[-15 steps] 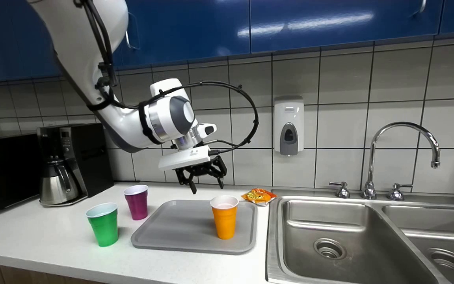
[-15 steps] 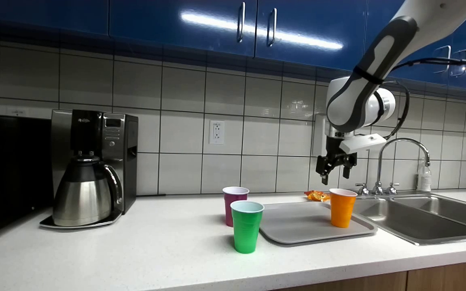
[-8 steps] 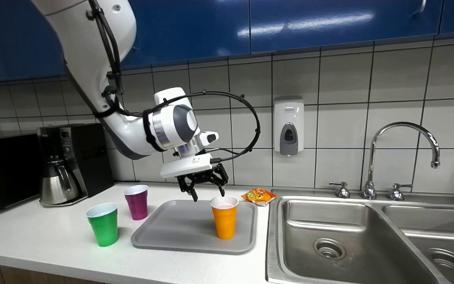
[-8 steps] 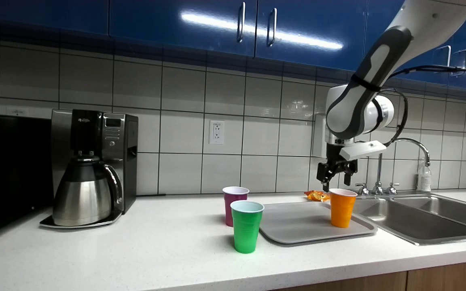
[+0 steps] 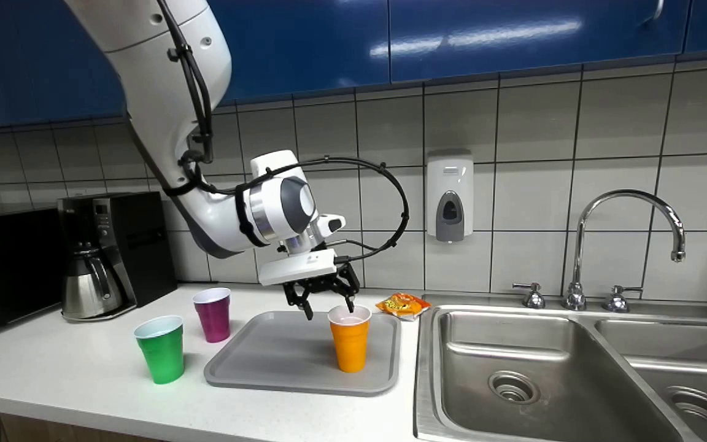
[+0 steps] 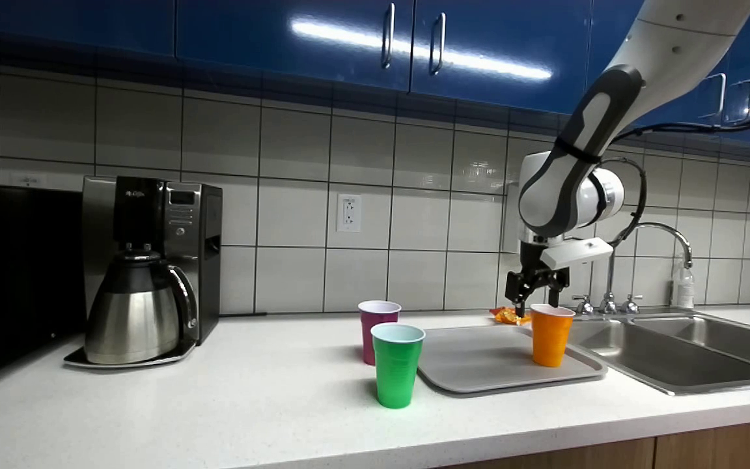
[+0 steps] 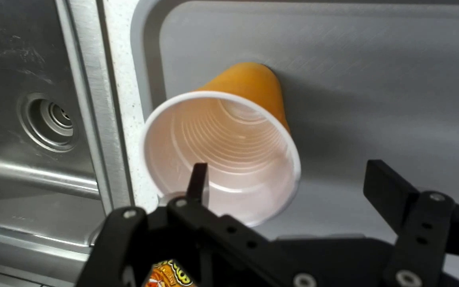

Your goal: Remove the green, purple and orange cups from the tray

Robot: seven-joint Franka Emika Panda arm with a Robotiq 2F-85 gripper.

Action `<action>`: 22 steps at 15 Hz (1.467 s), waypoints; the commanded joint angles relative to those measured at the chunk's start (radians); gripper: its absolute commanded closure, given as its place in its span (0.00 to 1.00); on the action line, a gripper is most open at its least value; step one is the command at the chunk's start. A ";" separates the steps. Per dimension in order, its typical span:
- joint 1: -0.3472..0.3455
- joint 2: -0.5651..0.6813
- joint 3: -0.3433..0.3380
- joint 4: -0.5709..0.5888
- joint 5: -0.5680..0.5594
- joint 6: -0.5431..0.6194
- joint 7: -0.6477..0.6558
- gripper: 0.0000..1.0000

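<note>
The orange cup point(image 5: 350, 347) stands upright on the grey tray point(image 5: 267, 362), near its sink side; it also shows in an exterior view point(image 6: 551, 339). The purple cup point(image 5: 213, 316) and the green cup point(image 5: 163, 353) stand upright on the counter beside the tray. My gripper point(image 5: 330, 311) is open and empty, low above the tray at the orange cup's rim. In the wrist view, one finger of the gripper point(image 7: 287, 171) overlaps the mouth of the orange cup point(image 7: 253, 81) and the other finger is outside it. Whether the fingertip is below the rim I cannot tell.
An orange snack bag point(image 5: 402, 305) lies behind the tray, by the steel sink point(image 5: 427, 380). A faucet point(image 5: 580, 245) rises behind the sink. A coffee maker point(image 6: 147, 293) stands on the counter point(image 6: 232, 404). Blue cabinets point(image 5: 513, 37) hang above.
My gripper has moved down and slightly toward the orange cup, from above it to its rim, staying open. The cups and the tray have not moved.
</note>
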 commanded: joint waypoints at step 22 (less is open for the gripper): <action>0.017 -0.001 -0.010 0.020 0.067 -0.003 0.005 0.99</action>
